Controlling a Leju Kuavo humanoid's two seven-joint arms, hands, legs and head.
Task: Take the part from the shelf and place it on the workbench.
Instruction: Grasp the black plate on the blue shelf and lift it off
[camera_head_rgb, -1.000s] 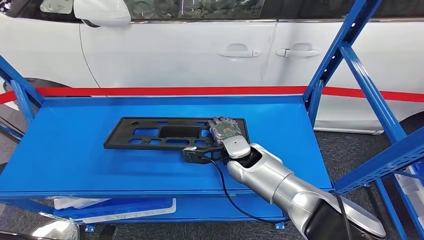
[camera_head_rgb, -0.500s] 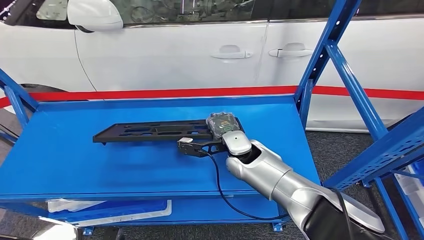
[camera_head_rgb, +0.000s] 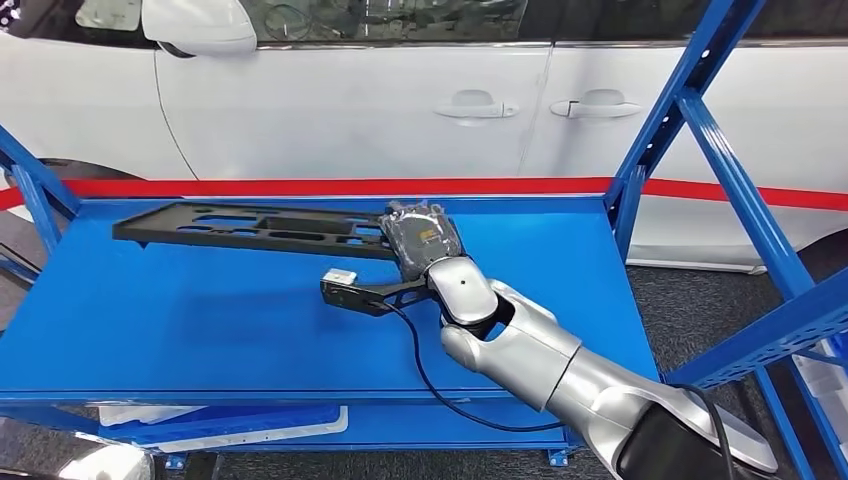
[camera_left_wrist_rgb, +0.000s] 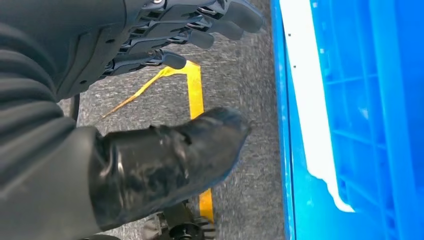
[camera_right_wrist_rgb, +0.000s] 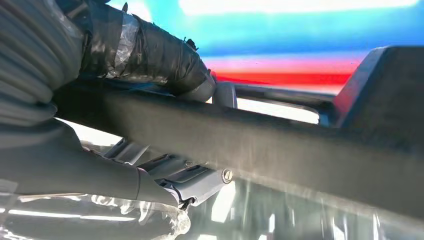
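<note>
Above blue shelf (camera_head_rgb: 200, 330) | R hand (camera_head_rgb: 425, 240) grips black part (camera_head_rgb: 250, 225), lifted | wrist cam: L hand (camera_left_wrist_rgb: 125, 125) spread, holding nothing

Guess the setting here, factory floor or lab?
Likely a car-assembly or automotive workshop floor. A white car body with door handles stands behind the blue metal shelf rack, the right hand grips a flat black slotted plastic part, and yellow floor tape marks the grey floor.

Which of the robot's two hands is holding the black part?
The right hand: it grips the black part at one end above the blue shelf; the left hand hangs holding nothing.
</note>
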